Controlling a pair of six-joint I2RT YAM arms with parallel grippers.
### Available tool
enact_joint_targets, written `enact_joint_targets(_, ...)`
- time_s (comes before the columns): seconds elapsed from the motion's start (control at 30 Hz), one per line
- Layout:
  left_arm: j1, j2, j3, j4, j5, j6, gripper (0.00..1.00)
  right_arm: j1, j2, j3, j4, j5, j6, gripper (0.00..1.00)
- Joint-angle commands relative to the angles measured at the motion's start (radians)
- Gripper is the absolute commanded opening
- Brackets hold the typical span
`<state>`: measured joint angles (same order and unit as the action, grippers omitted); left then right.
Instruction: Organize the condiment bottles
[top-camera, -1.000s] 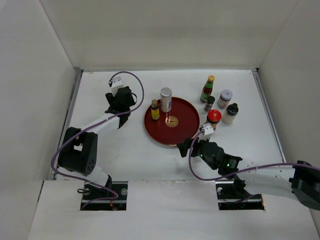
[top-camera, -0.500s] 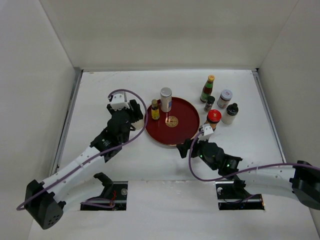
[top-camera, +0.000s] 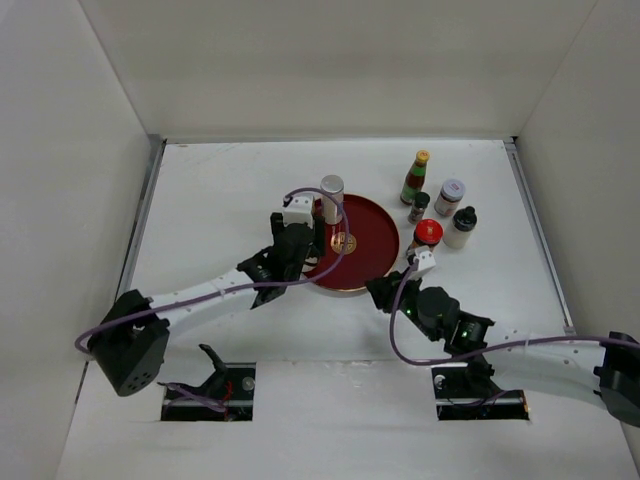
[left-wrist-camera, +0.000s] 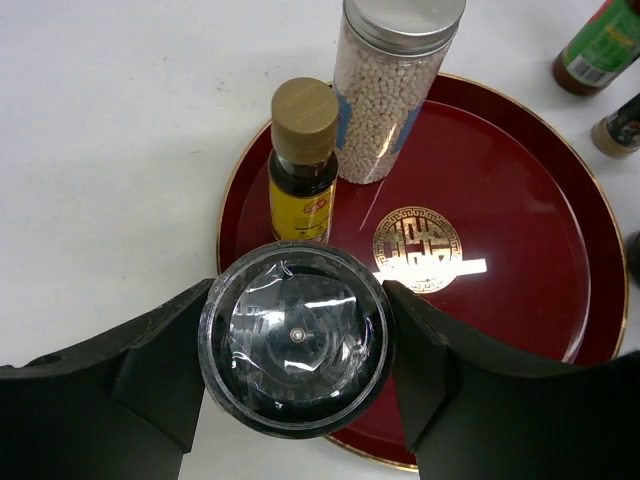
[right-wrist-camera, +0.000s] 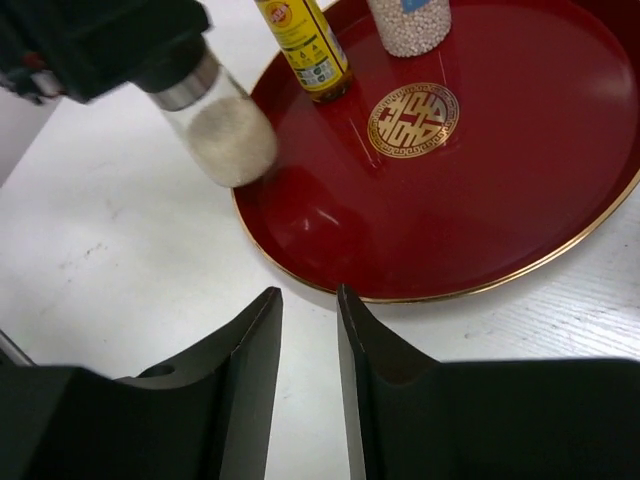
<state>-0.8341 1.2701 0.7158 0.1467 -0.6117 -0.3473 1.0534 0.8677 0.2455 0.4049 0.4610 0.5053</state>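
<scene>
Clamping a grey-lidded clear glass jar of white powder, the left gripper holds it over the round red tray's left rim. The left wrist view shows only the lid, end-on. The right wrist view shows the jar's long axis tilted, base toward the tray. The right gripper seems slightly apart and holds nothing.

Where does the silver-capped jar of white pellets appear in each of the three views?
Top external: the silver-capped jar stands at the far rim of the red tray.
Left wrist: the jar is at top centre, beside the amber bottle.
Right wrist: only the jar's base shows, at the top edge.
Shared landmark: the gold emblem at the tray's centre.
</scene>
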Motion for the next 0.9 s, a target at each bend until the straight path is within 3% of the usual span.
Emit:
enact_joint_targets(0.0,-0.003,0.035,0.091,0.175,0.004,0.024,0.35,0.006,-0.006,0.001,0.063,0.007,-0.01,0.35)
enact_joint_targets(0.2,0.002,0.127,0.051,0.283,0.007,0.045,0.35,0.036,0.024,0.009,0.084,0.05,-0.033,0.53)
enact_joint_targets(0.3,0.008,0.15,0.04,0.283,0.006,0.041,0.37,0.047,0.019,0.018,0.084,0.071,-0.034,0.76)
enact_joint_targets(0.37,0.0,0.161,0.028,0.278,-0.002,0.037,0.41,0.061,-0.005,0.04,0.063,0.097,-0.045,0.87)
enact_joint_targets(0.43,-0.01,0.163,0.008,0.278,-0.008,0.031,0.53,0.085,-0.045,0.084,0.003,0.154,-0.048,0.94)
enact_joint_targets(0.5,-0.021,0.155,-0.013,0.281,-0.02,0.025,0.69,0.099,-0.074,0.138,-0.075,0.209,-0.045,0.99)
enact_joint_targets(0.57,-0.029,0.141,-0.025,0.281,-0.034,0.024,0.78,0.102,-0.085,0.198,-0.147,0.252,-0.057,1.0)
enact_joint_targets(0.73,-0.041,0.049,-0.052,0.277,-0.034,0.024,0.92,0.057,-0.095,0.32,-0.328,0.398,-0.077,1.0)
enact_joint_targets(0.77,-0.047,0.014,-0.061,0.272,-0.028,0.022,0.99,0.037,-0.093,0.342,-0.366,0.434,-0.08,1.0)
enact_joint_targets(0.87,-0.069,-0.112,-0.09,0.274,-0.025,0.018,1.0,-0.043,-0.059,0.402,-0.478,0.53,-0.07,1.0)
